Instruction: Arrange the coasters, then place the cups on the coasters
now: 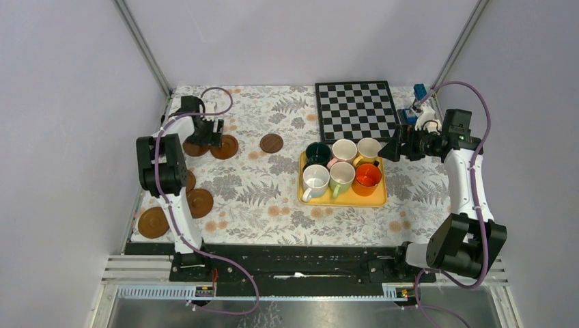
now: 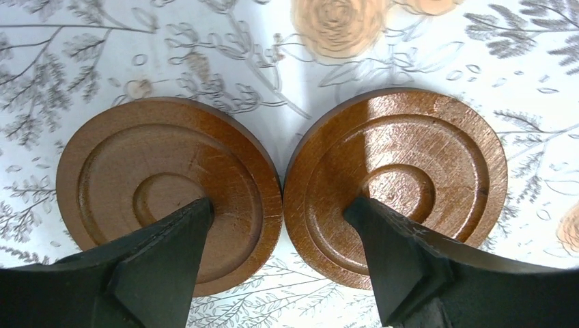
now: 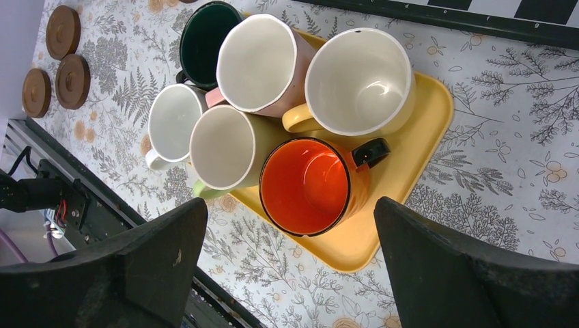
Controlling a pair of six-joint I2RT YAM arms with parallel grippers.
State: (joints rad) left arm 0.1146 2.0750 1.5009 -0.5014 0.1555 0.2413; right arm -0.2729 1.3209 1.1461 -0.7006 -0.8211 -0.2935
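Two brown coasters (image 2: 168, 171) (image 2: 410, 157) lie edge to edge on the floral cloth at the far left. My left gripper (image 2: 278, 205) (image 1: 205, 130) hovers open just above them, one fingertip over each centre, holding nothing. Other coasters lie apart: one (image 1: 272, 143) mid-table, one (image 1: 199, 203) and one (image 1: 153, 222) at the near left, another (image 1: 190, 180) half hidden behind the left arm. Several cups stand packed on the yellow tray (image 1: 377, 199): dark green (image 1: 318, 153), pink (image 1: 343, 150), cream-yellow (image 1: 369, 149), white (image 1: 315, 179), light green (image 1: 341, 178), orange (image 3: 311, 186). My right gripper (image 3: 290, 205) (image 1: 396, 147) is open beside the tray, above the orange cup's side.
A black-and-white chessboard (image 1: 356, 109) lies at the back, just behind the tray. A blue-and-white object (image 1: 418, 102) sits at the back right by the right arm. Cage posts and walls close in both sides; the black rail (image 1: 300, 256) runs along the near edge.
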